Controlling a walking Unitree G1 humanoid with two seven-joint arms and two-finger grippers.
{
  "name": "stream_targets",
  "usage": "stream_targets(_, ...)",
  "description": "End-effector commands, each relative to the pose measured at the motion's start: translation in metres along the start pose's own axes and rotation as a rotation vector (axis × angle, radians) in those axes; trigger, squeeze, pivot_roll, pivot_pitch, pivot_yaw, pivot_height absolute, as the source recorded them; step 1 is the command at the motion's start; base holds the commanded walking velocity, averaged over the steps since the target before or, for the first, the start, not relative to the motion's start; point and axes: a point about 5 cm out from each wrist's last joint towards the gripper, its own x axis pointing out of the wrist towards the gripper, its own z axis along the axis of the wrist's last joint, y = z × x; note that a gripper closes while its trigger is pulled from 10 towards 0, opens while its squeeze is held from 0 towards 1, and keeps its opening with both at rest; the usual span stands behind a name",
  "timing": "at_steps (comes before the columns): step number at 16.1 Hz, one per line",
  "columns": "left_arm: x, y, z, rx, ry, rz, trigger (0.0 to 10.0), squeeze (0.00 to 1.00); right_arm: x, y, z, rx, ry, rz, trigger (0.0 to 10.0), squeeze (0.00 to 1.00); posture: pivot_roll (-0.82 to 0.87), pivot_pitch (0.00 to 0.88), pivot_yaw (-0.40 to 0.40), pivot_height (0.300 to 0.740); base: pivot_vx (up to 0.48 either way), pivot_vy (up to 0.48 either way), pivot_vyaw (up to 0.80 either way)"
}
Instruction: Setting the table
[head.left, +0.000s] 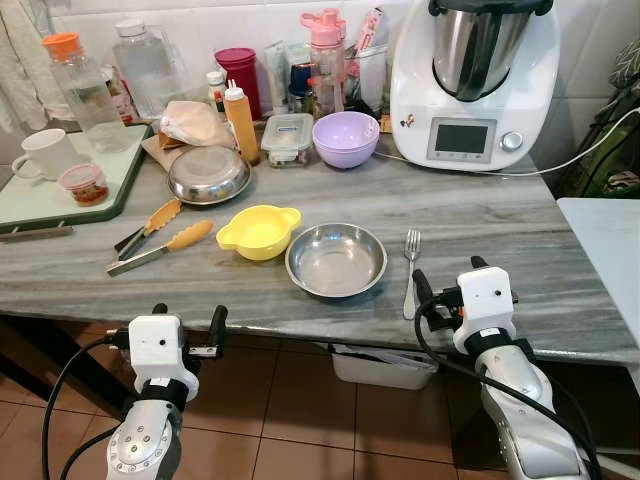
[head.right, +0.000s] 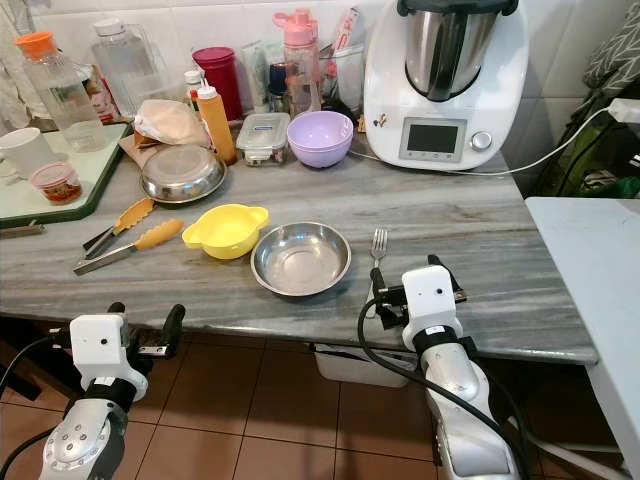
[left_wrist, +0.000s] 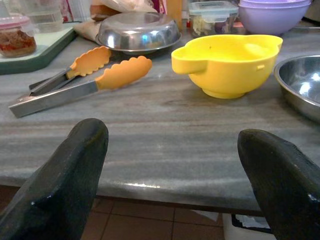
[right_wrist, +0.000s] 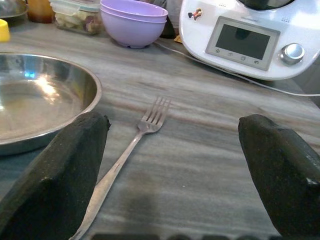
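On the grey marble table (head.left: 500, 230) a steel bowl (head.left: 336, 260) sits near the front edge. A yellow bowl (head.left: 258, 231) touches its left side. A fork (head.left: 410, 270) lies to the bowl's right, tines pointing away from me. Orange-tipped tongs (head.left: 160, 240) lie further left. My right gripper (head.left: 450, 278) is open and empty at the table edge, just over the fork's handle (right_wrist: 107, 180). Just outside and above the table edge, my left gripper (head.left: 188, 320) hangs open and empty in front of the tongs (left_wrist: 80, 80) and yellow bowl (left_wrist: 227, 62).
At the back stand purple bowls (head.left: 346, 138), an upturned steel dish (head.left: 208, 174), bottles, a food box and a white kitchen machine (head.left: 475, 75) with its cable. A green tray (head.left: 25, 205) with a mug is at left. A white surface (head.left: 605, 240) adjoins on the right.
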Motion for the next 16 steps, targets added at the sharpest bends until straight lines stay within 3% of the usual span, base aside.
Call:
stream_targets(1,0.0002,0.0020,-0.0017,0.003,0.004,0.014,10.0,0.00,0.0024,0.0018,0.0025,0.029,-0.002,0.010,10.0,0.00,-0.15,0.002,0.063,0.740,0.000,0.000,0.00)
stream_targets(16,0.0004,-0.0021,-0.0045,0.009,0.016,-0.024,10.0,0.00,0.0046,0.0018,-0.0022,0.024,0.055,-0.027,10.0,0.00,-0.15,0.011,0.069,0.740,-0.296,0.000,0.00)
